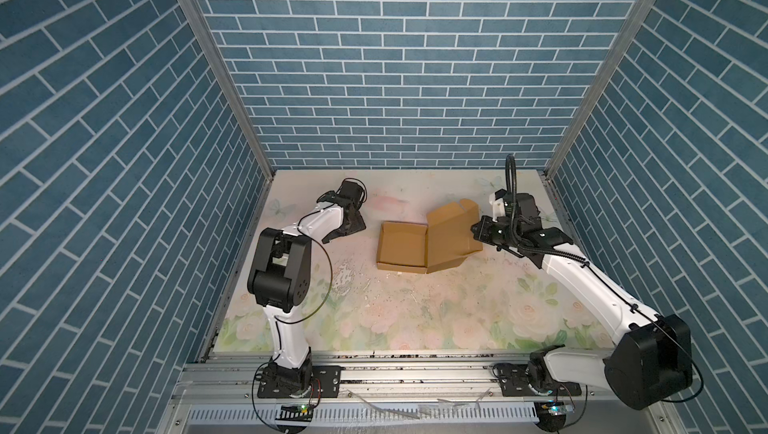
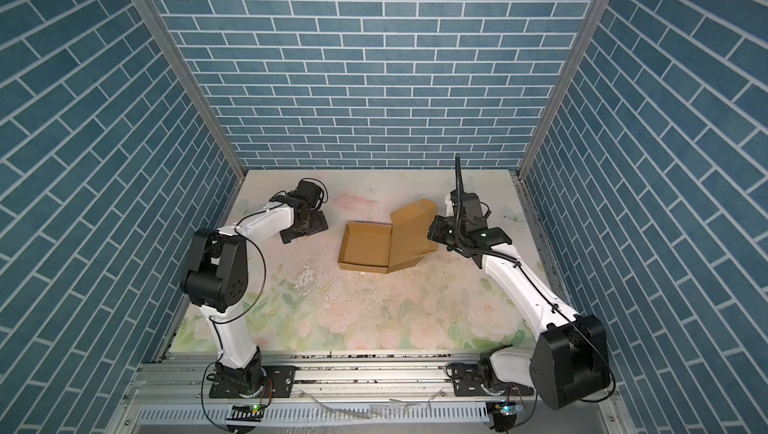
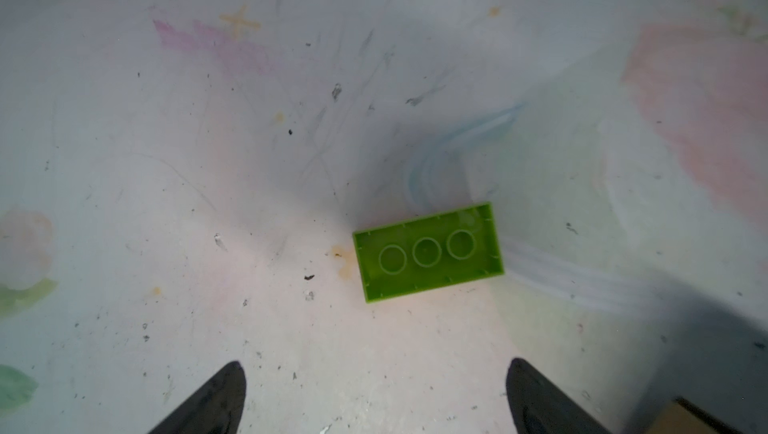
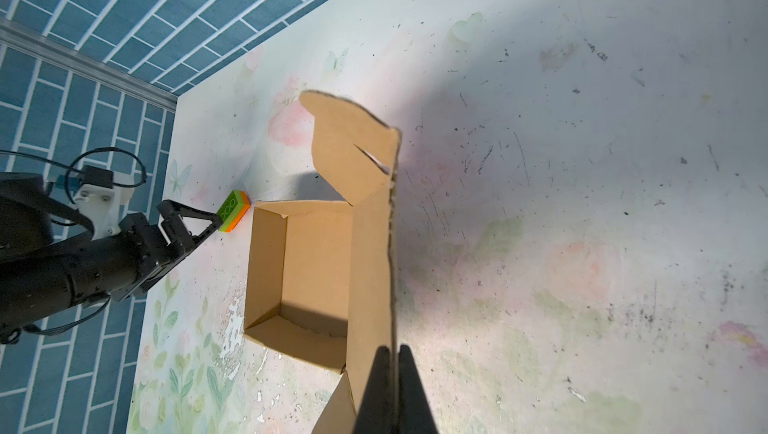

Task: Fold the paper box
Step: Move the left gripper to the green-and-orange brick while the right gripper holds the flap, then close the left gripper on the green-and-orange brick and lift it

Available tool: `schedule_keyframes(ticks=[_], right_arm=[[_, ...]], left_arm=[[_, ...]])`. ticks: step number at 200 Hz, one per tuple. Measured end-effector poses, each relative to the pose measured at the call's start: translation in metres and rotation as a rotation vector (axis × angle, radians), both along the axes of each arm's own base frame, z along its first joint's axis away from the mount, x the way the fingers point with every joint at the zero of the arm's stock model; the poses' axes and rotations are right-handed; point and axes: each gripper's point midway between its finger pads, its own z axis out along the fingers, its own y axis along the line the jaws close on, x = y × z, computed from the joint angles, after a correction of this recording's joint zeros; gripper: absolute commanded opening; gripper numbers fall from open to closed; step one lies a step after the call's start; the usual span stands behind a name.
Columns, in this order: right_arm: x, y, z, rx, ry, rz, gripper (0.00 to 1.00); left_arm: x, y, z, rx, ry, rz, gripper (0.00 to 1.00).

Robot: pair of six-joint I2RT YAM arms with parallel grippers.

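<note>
Floral table, right hand pinching paper box

No lettering, label, brand mark or number legible in any view.
Paper box: bare brown cardboard, no print on the faces shown.
Green brick: moulded rings only, no mark readable.
</note>
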Motion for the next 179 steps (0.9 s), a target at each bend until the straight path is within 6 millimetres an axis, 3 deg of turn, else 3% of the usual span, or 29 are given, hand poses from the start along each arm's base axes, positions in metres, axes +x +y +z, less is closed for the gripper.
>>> schedule_keyframes(ticks=[22, 76, 179], right_arm=[[0.000, 0.002, -0.001, -0.006, -0.005, 0.017, 0.00], [0.000, 0.004, -0.001, -0.026, -0.026, 0.053, 0.00], [-0.002, 0.010, 0.002, -0.034, -0.051, 0.098, 0.00]], left_arm=[[0.004, 0.001, -0.007, -0.030, 0.006, 0.046, 0.99], [0.025, -0.002, -0.001, -0.096, -0.029, 0.109, 0.99], [0.044, 0.000, -0.024, -0.121, 0.019, 0.171, 0.94]])
